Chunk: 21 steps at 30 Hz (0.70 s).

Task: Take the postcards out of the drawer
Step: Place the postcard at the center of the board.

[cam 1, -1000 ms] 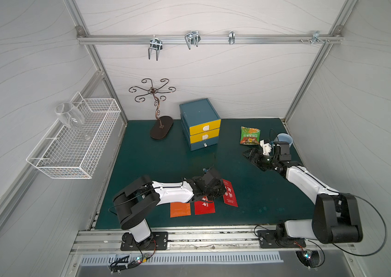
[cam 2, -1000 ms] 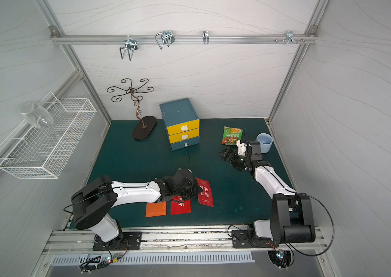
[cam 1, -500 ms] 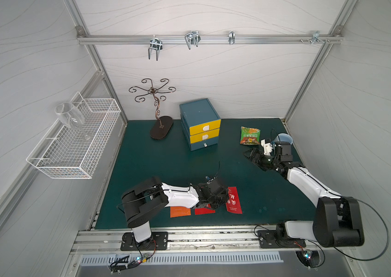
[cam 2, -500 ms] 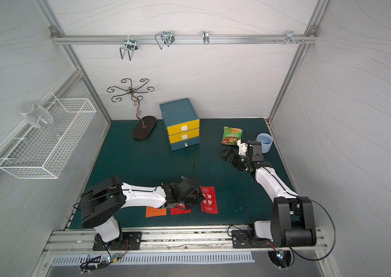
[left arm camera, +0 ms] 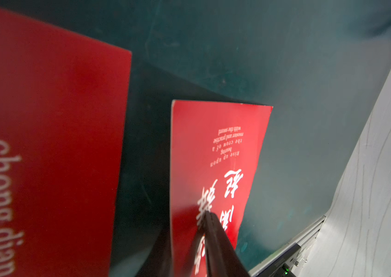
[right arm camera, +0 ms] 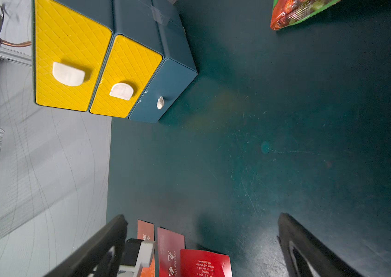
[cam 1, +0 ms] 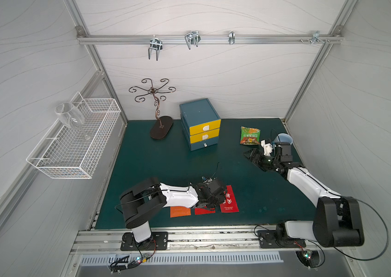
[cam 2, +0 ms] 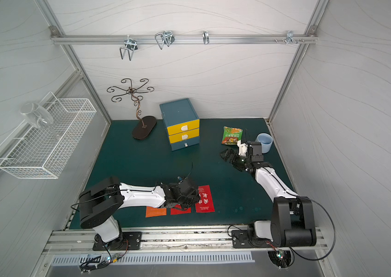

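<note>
postcards (cam 1: 204, 211): all three out, well in front of drawer unit (cam 1: 200, 123) | left gripper (cam 1: 219, 197): on red card (left arm camera: 216, 156), hold unclear | right gripper (right arm camera: 201, 217): spread, empty | risk: card clings to finger, drags on lift

Two red postcards (cam 1: 232, 203), one orange postcard (cam 1: 180, 212), one snack packet (cam 1: 250, 135), one blue cup (cam 1: 285, 139).

You operated in a laboratory robot test cell: white panel walls (cam 1: 213, 79) on an aluminium frame (cam 1: 117, 41) enclosed a green mat (cam 1: 165, 163), with left arm (cam 1: 180, 196) and right arm (cam 1: 305, 179) bolted to a front rail (cam 1: 201, 237).
</note>
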Motion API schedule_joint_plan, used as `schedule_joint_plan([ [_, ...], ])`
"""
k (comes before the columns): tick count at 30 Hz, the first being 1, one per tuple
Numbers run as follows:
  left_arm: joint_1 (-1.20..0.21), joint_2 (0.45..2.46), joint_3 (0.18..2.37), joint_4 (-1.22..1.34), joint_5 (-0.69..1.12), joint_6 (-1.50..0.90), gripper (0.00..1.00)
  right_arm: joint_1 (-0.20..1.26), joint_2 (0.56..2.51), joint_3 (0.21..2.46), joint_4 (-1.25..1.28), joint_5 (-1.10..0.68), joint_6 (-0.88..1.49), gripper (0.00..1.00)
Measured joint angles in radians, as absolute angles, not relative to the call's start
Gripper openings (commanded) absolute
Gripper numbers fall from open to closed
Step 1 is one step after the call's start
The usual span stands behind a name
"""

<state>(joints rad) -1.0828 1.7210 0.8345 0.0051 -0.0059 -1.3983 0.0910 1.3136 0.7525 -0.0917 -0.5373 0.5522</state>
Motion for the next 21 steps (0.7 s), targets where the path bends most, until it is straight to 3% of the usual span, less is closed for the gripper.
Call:
schedule_joint_plan([
  [11,-1.080,1.709,0.866,-0.086,-0.020,-1.335,0.38,0.089,1.314,0.752,-0.092,-0.537,0.552,0.99],
  [21,-1.063,1.697,0.884,-0.162,-0.027,-1.281,0.40,0.080,1.314,0.752,-0.098,-0.535,0.548,0.99],
])
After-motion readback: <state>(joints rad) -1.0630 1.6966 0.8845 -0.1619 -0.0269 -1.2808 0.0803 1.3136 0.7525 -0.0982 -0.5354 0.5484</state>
